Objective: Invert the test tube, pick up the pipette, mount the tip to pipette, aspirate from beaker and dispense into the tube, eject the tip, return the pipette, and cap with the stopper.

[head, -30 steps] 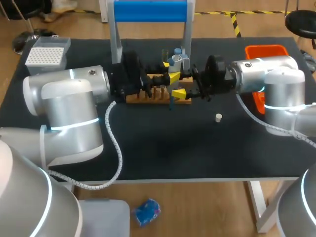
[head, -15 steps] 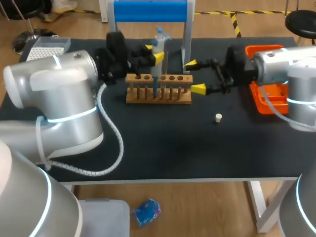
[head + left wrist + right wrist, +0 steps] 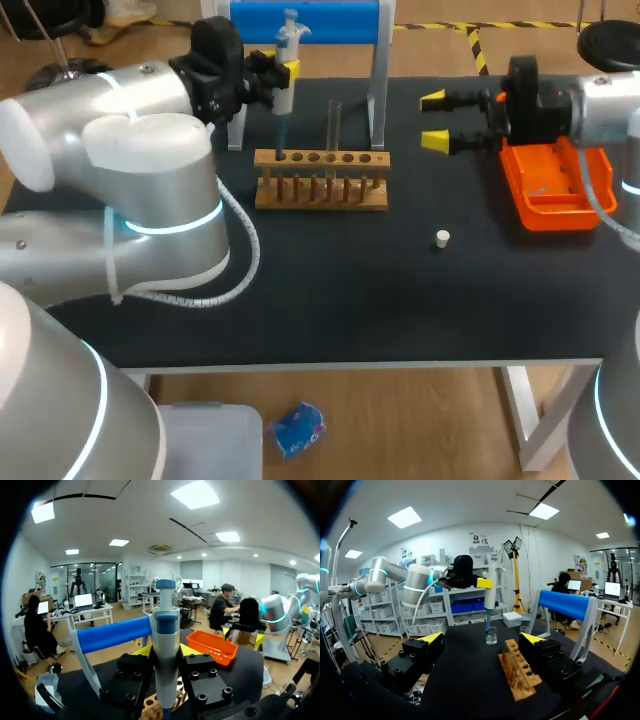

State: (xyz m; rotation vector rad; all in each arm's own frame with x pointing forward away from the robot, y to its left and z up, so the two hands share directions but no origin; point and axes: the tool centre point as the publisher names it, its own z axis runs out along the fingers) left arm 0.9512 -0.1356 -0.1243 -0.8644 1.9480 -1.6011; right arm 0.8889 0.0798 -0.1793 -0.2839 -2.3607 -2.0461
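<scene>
The left gripper (image 3: 285, 72) is closed on the pipette (image 3: 282, 110), held upright over the left end of the rack (image 3: 320, 190). The right gripper (image 3: 433, 120) is spread wide and empty, beside the tray (image 3: 512, 178). Risk: a low sideways move may drive the pipette's lower end into the rack or the tube (image 3: 334, 125).

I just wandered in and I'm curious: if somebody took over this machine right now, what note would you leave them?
Left claw: shut on the pipette, held upright near the left end of the rack.
Right claw: open, empty, beside the orange bin.
Test tube stands in the rack; stopper lies loose on the table; beaker stands near the rack.
Done: tube in rack, pipette picked up. Tip mounted or not: cannot tell.
Left: aspirate, dispense, eject tip, return pipette, cap.
</scene>
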